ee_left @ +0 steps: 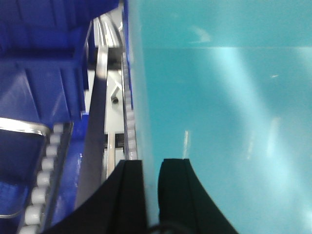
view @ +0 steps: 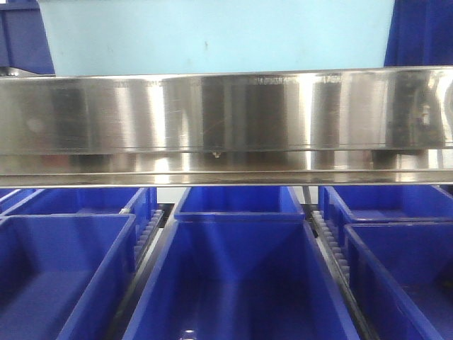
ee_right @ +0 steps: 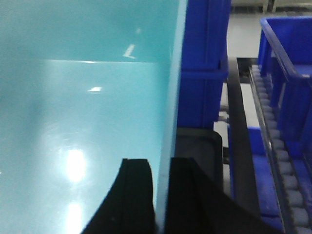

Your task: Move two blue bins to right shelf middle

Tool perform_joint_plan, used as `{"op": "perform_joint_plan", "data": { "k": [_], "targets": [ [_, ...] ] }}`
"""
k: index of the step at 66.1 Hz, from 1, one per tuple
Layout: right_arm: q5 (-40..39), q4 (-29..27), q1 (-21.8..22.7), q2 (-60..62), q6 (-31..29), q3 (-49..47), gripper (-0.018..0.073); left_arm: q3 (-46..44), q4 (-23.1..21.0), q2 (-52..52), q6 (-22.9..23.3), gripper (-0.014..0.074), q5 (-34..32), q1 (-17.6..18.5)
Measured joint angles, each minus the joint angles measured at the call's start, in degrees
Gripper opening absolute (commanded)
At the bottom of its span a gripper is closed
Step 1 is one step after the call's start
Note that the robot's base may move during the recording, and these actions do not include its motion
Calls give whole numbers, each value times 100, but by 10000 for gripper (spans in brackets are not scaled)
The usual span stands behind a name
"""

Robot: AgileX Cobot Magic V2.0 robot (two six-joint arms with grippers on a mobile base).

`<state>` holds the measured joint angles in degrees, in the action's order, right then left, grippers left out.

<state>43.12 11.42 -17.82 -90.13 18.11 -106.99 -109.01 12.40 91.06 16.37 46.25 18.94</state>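
Low in each wrist view, your left gripper (ee_left: 151,195) and right gripper (ee_right: 163,200) each pinch a side wall of the aqua bin (view: 212,35), top centre above the steel rail (view: 226,120); move both arms level, equal squeeze.

My left gripper (ee_left: 152,164): the two left fingers (ee_left: 176,195) are matte black. The inner faces are flat and straight. The outer edges curve outward, so each finger broadens toward my wrist. The tips are blunt and squared off.

My right gripper (ee_right: 161,163): the right fingers (ee_right: 137,197) have the same build, matte black with straight inner faces, flared outer edges and blunt tips.

Both wrist views are bright enough to resolve some surface detail.
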Motion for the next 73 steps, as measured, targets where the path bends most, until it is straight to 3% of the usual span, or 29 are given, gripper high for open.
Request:
{"op": "perform_joint_plan", "data": {
  "k": [18,43,58,73],
  "targets": [
    [657,66,9,-11,-11,11,-166,0,-219,336,11,-111,187,0],
    [746,107,9,-202,196,11,-166,0,-206,439,11,-111,220,0],
    [347,587,9,-248,810,264,-166,252,-171,439,22,-111,-186,0],
    [-471,809,9,186,1077,1464,-166,1042,-220,263,22,-111,-815,0]
  ]
}}
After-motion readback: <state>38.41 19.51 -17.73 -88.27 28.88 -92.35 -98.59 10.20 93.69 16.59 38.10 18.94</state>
